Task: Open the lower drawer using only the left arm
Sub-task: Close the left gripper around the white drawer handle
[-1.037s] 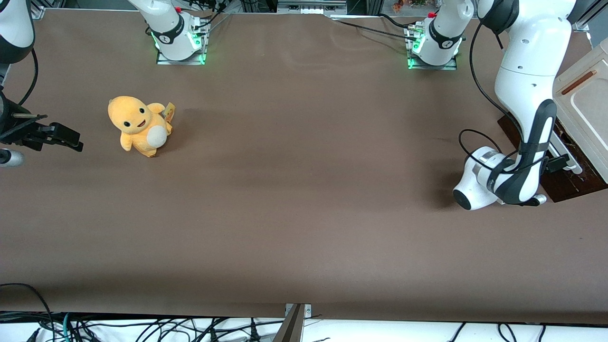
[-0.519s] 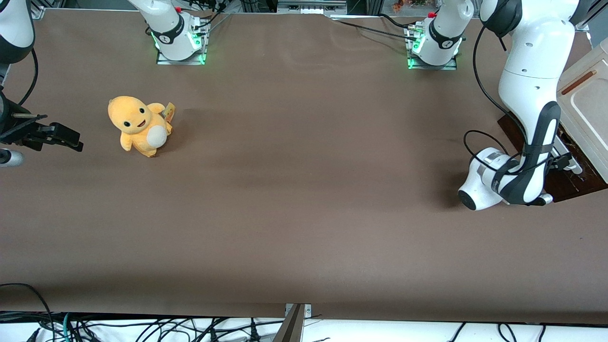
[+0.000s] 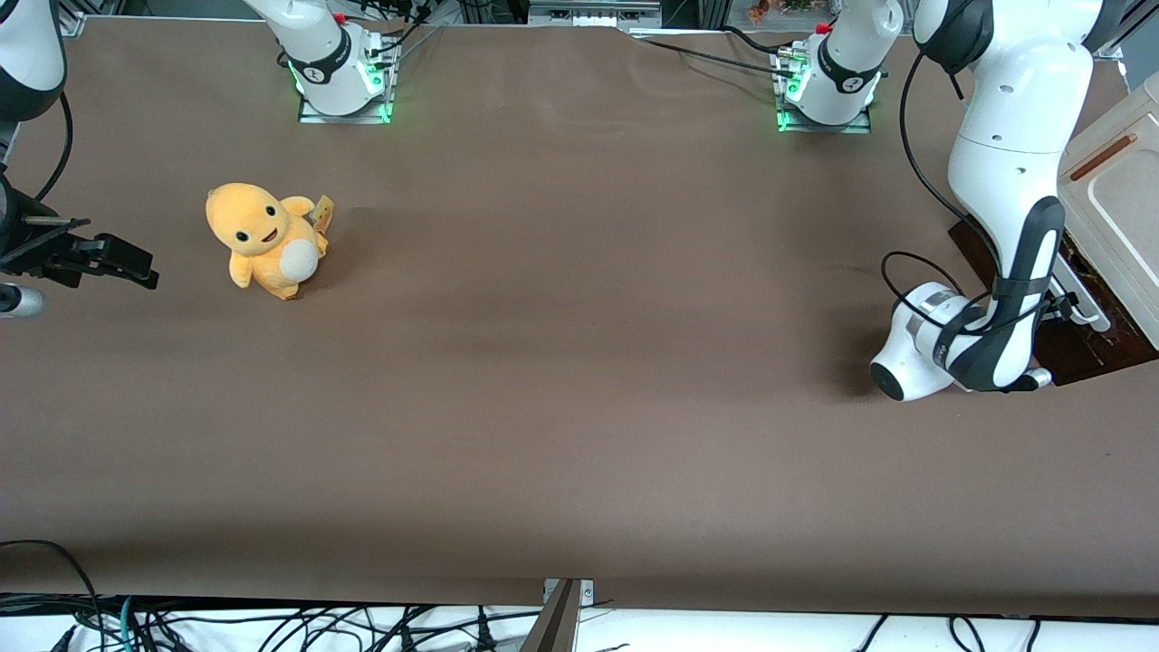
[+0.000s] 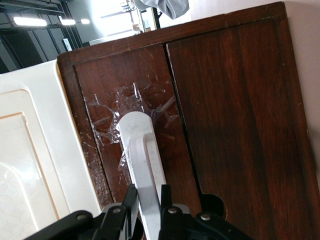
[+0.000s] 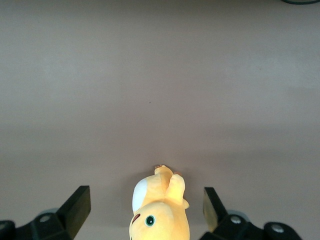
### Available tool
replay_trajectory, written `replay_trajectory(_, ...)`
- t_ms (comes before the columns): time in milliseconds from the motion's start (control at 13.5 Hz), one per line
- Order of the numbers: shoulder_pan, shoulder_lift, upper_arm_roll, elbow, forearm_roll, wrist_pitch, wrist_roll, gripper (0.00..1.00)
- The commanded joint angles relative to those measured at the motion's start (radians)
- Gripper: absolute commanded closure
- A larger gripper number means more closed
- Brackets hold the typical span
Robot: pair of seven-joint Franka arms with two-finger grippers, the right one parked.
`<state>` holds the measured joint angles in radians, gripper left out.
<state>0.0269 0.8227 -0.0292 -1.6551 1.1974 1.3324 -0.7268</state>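
1. The lower drawer (image 4: 225,110), dark brown wood, is sitting at the working arm's end of the surface (image 3: 579,362), its white bar handle (image 4: 142,160) running along its front.
2. The left arm (image 3: 1005,208) is reaching down in front of it.
3. The tool (image 4: 148,210) is closing narrowly around the handle, gripping it.
4. A cream cabinet panel (image 4: 30,150) is sitting just beside the drawer.
5. A yellow plush toy (image 3: 263,237) is lying well apart, toward the parked arm's end.

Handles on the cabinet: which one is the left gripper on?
The white bar handle of the lower drawer; the gripper closes around it. The small brown slot handle sits untouched on the cream panel.
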Motion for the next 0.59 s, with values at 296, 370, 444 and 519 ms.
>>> replay_trajectory(296,-0.012,0.013,-0.011,0.026,0.022,-0.013,0.038,0.88)
replay_trajectory(370,-0.027,0.013,-0.011,0.026,0.018,-0.013,0.040,0.88)
replay_trajectory(444,-0.041,0.013,-0.011,0.028,0.010,-0.015,0.041,0.88)
replay_trajectory(519,-0.047,0.015,-0.011,0.046,0.004,-0.016,0.041,0.88)
